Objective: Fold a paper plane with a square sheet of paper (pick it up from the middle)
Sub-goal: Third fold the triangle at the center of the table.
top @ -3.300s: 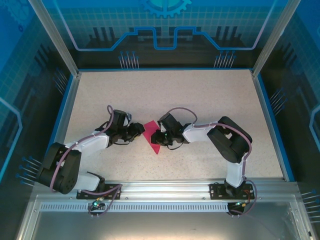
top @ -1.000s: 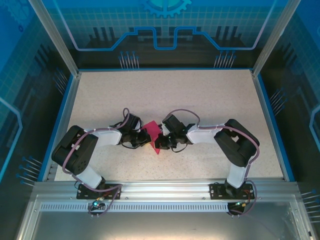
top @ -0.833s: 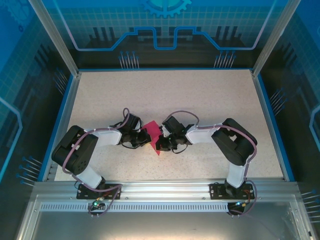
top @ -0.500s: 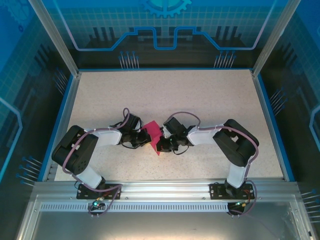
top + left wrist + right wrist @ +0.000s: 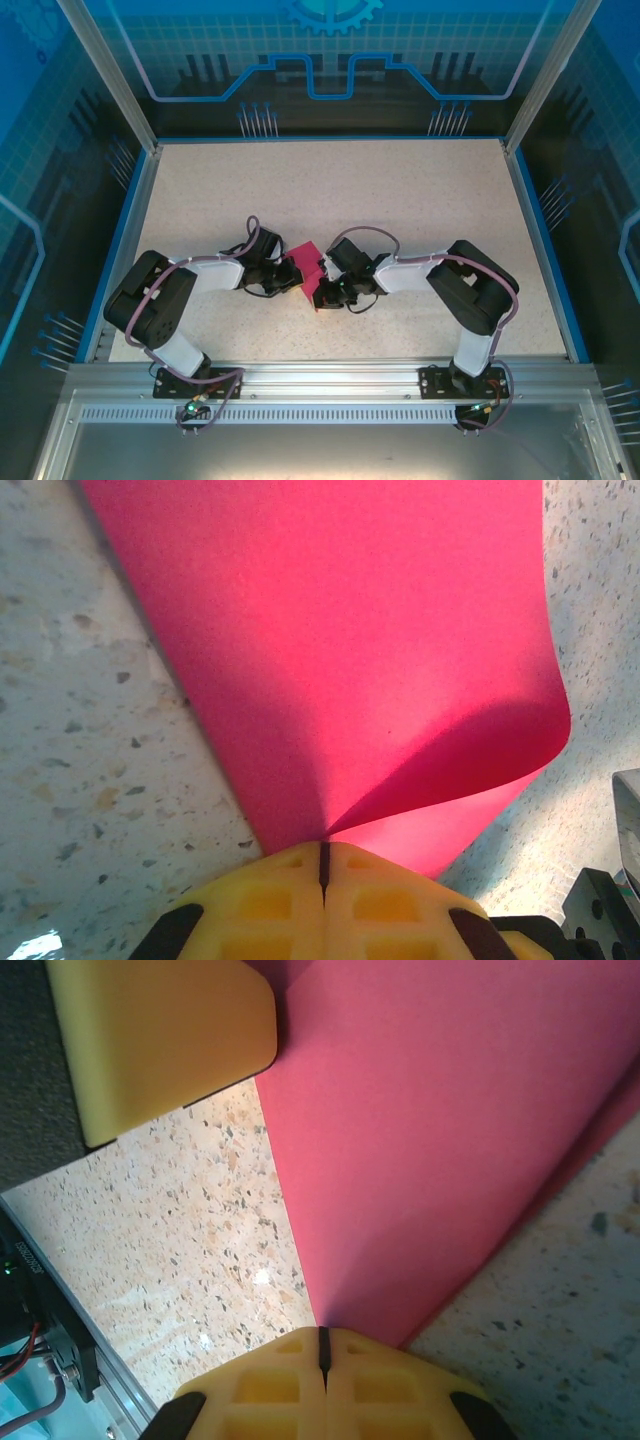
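Top view, compared with a second ago: the right gripper has crept a little toward the left gripper. The pink sheet between them now reads as a shorter, more bunched patch. About three seconds back it was a longer triangle with its tip pointing toward me. The left arm had already swung into its present pose by one second ago and has barely shifted since.

Left wrist view: the left gripper has its yellow pads pressed together on an edge of the pink sheet. The paper fans away from the pinch and bows into a soft curl on the right, with a shadow on the speckled tabletop beneath it.

Right wrist view: the right gripper is likewise closed, nipping the edge of the pink sheet. One yellow finger of the left gripper sits at the sheet's far corner.

Location: the sheet is mid-table between both arms, held at two points. It looks partly raised, not flat.

Judgement: the closing gap is slackening the paper so one layer can roll over another, so a fold is under way and not yet creased. It is not a dart shape yet. Risk: the curl could set off-line.
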Robot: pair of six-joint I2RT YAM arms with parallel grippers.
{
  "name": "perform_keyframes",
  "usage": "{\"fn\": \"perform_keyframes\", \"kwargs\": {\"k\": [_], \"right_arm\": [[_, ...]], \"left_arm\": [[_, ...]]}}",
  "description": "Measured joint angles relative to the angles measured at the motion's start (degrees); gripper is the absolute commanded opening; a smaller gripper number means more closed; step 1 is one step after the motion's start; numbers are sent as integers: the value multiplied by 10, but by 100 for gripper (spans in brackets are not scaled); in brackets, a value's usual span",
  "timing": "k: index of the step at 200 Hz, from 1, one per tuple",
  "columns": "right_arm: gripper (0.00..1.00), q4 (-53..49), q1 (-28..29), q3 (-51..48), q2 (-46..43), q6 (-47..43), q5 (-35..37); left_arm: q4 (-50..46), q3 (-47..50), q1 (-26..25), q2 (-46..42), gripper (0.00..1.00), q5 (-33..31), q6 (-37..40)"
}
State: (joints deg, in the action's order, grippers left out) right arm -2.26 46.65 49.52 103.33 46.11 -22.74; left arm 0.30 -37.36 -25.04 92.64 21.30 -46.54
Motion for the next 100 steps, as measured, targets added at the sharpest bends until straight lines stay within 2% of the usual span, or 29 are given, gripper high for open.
{"fn": "perform_keyframes", "kwargs": {"k": [100], "right_arm": [[0, -44, 16, 16, -4, -18, 15]], "left_arm": [[-5, -5, -1, 3, 2, 0, 1]]}}
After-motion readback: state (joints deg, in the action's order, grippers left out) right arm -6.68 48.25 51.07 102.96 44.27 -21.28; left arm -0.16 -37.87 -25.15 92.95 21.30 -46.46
